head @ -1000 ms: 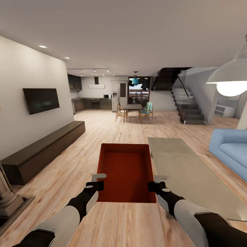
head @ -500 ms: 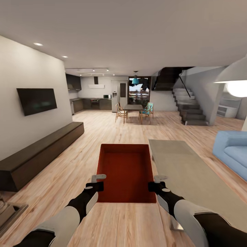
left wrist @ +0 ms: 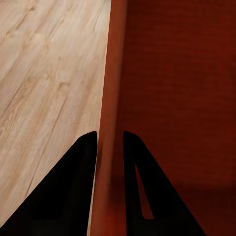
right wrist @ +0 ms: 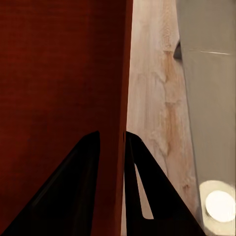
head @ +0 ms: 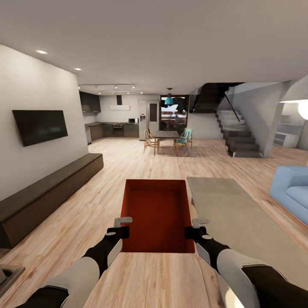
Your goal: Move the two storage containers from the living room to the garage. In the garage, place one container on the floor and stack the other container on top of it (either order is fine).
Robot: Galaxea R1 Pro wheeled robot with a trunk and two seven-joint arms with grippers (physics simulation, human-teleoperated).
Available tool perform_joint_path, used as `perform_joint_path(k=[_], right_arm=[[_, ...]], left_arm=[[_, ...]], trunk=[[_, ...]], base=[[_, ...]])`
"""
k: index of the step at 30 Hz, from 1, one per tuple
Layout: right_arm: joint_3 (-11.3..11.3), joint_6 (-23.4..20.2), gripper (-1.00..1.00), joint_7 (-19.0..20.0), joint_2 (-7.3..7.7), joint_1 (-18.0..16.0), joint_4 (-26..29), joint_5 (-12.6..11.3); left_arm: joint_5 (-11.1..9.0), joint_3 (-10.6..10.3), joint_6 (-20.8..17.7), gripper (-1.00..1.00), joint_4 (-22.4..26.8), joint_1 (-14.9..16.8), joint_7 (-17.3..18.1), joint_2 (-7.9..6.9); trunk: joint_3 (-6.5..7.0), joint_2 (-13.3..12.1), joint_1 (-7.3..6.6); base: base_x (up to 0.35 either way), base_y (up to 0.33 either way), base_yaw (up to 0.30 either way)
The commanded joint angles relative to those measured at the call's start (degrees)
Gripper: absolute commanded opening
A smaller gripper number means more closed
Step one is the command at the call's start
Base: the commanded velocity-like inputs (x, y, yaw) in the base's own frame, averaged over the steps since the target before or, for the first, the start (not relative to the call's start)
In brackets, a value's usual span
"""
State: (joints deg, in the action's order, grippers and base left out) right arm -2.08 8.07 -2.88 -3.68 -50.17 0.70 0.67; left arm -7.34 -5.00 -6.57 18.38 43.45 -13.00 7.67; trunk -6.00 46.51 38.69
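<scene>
Rolling forward, the robot's view slid past the long dark cabinet (head: 47, 192) while the storage container (head: 156, 214) (apparently empty) hung between both arms. Left tool (head: 119, 226) and right tool (head: 195, 227) each pinched a side wall; level, steady carrying seemed wise above the living-room planks.

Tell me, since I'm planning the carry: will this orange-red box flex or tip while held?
Probably stiff: the storage container's straight walls show no bowing between the left end effector and right end effector. Seemingly empty, so probably light. Held on opposite walls, tipping seems unlikely.
</scene>
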Motion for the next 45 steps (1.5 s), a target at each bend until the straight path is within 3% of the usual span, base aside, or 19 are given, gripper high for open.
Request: perform_joint_path(k=[1,45], right_arm=[[0.76,0.19,-1.0,-0.18,0.02,-0.01,-0.17,-0.23],[0.77,0.55,-1.0,-0.28,0.04,0.16,-0.26,-0.58]], left_arm=[[0.84,3.07,1.85,-1.0,1.66,0.06,-1.33,-2.31],[0.21,3.07,1.83,-1.0,1.57,0.06,-1.33,-2.45]], trunk=[[-0.1,0.07,0.05],[-0.1,0.07,0.05]], base=[[0.321,0.0,0.0],[0.321,0.0,0.0]])
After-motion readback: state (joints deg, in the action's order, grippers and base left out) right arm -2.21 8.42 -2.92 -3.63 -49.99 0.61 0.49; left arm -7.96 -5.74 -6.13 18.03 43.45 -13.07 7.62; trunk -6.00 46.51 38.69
